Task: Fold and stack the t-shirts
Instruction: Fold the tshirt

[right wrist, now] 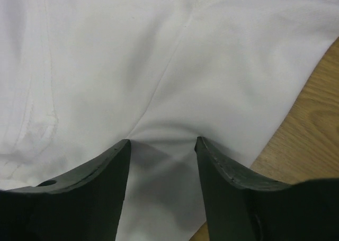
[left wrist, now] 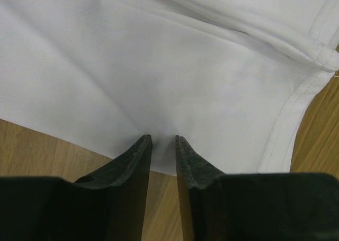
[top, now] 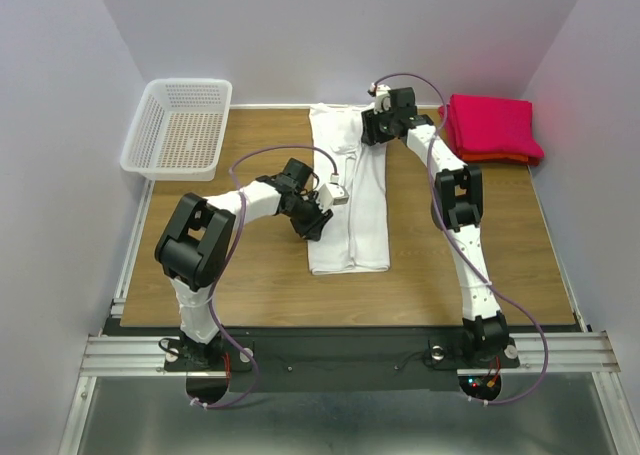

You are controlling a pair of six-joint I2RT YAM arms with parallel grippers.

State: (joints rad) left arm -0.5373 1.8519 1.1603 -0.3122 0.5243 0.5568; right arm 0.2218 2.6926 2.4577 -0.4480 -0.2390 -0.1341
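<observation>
The white t-shirt (top: 350, 200) lies as a long narrow strip down the middle of the table. My left gripper (top: 318, 222) is low at its left edge. In the left wrist view the left gripper (left wrist: 163, 137) has its jaws a narrow gap apart, tips on the white cloth (left wrist: 159, 66) just past its edge. Faint creases run to the gap, and a grip does not show. My right gripper (top: 372, 130) sits at the strip's far right end. Seen from the right wrist, the right gripper (right wrist: 162, 142) is open over puckered white cloth (right wrist: 185, 55). Folded red t-shirts (top: 492, 123) are stacked at the far right.
A white lattice basket (top: 140, 140) stands at the far left corner, partly over the table's edge. An orange-red layer (top: 497, 158) shows under the red stack. Bare wooden table (top: 260, 285) lies on both sides of the strip. Walls close in left, right and behind.
</observation>
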